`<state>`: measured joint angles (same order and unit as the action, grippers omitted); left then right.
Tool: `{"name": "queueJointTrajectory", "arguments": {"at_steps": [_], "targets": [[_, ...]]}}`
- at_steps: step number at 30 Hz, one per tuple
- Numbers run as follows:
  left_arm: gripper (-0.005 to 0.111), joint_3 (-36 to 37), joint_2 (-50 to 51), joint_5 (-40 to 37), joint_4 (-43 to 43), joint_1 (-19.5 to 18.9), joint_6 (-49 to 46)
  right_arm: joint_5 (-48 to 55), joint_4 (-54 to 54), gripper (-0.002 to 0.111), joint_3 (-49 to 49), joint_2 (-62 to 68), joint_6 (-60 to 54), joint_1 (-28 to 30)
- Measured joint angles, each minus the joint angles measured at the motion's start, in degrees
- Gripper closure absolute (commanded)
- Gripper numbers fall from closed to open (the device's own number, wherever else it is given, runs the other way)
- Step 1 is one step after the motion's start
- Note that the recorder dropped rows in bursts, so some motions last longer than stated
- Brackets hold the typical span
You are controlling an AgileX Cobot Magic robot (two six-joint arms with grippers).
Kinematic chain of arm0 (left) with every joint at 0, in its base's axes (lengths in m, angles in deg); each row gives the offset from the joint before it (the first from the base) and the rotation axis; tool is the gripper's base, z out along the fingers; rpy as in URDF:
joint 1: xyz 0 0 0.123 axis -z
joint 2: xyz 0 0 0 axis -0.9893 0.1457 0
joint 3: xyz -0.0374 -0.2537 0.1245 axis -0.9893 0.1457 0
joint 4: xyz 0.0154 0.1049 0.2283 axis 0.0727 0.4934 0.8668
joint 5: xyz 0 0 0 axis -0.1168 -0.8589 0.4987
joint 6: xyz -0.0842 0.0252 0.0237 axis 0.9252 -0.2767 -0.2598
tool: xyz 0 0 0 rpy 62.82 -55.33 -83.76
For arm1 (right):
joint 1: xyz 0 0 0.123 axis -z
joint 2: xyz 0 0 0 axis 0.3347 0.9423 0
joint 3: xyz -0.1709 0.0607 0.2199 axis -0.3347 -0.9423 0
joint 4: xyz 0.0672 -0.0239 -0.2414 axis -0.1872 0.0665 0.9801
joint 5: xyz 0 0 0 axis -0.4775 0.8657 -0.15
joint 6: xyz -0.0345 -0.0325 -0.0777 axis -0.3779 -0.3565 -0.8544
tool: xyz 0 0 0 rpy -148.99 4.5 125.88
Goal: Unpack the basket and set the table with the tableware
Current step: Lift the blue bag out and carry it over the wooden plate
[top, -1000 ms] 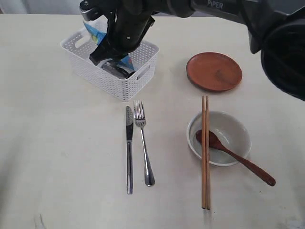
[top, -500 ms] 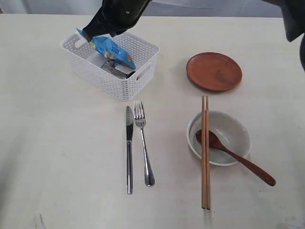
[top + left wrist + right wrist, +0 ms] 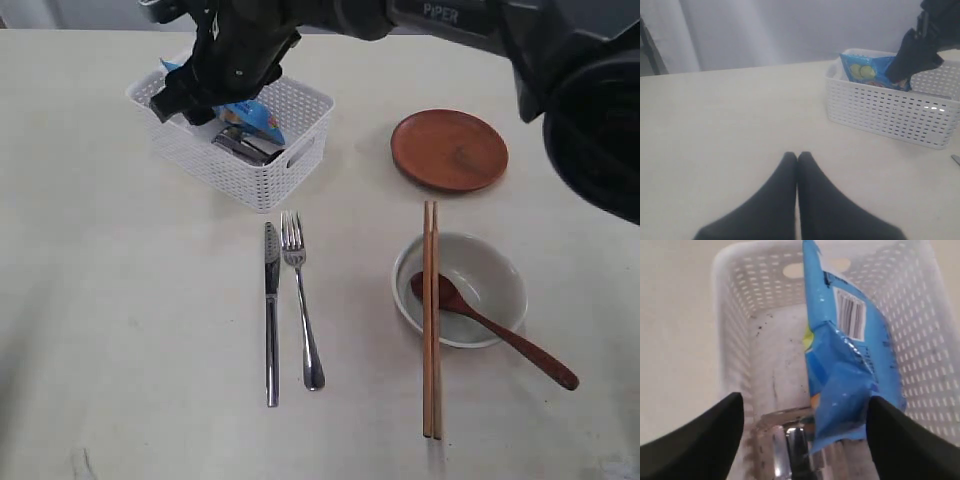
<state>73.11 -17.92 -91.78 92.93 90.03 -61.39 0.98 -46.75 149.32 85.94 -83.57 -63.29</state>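
White basket [image 3: 262, 175] upper left on the counter [image 3: 120, 300] | right hand [image 3: 805, 400] over it, fingers [image 3: 695, 440] spread wide, gripping nothing | blue packet [image 3: 850, 365] leaning inside | knife [image 3: 271, 320] and fork [image 3: 302, 310] centre frame | left hand [image 3: 797, 156] pinched closed, empty

Pale grey backdrop [image 3: 750, 30] with faint vertical folds rises behind the cream counter [image 3: 715, 120]; a dark post [image 3: 651, 47] stands before it. Lighting is soft and even.

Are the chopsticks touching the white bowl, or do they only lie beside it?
Touching. The exterior view shows the chopsticks lying straight across the bowl, resting on its rim at the far edge and the near edge.
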Motion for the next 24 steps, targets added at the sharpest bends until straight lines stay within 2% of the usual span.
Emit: {"name": "queueJointTrajectory", "arguments": {"at_steps": [6,13,15,17,19,24], "targets": [[0.107,0.00,0.00,0.00,0.00,0.00,0.00,-0.60,12.18,0.043,0.00,1.77,8.73,0.00],[0.107,0.00,0.00,0.00,0.00,0.00,0.00,-3.61,14.04,0.044,0.00,3.46,10.61,-0.11],[0.107,0.00,0.00,0.00,0.00,0.00,0.00,-3.97,14.04,0.057,0.00,3.85,10.71,-0.25],[0.107,0.00,0.00,0.00,0.00,0.00,0.00,-4.37,14.04,0.085,0.00,3.85,10.71,-0.36],[0.107,0.00,0.00,0.00,0.00,0.00,0.00,-4.57,14.04,0.106,0.00,3.85,10.71,-0.44],[0.107,0.00,0.00,0.00,0.00,0.00,0.00,-3.45,14.04,0.109,0.00,2.83,10.71,-0.44]]}}
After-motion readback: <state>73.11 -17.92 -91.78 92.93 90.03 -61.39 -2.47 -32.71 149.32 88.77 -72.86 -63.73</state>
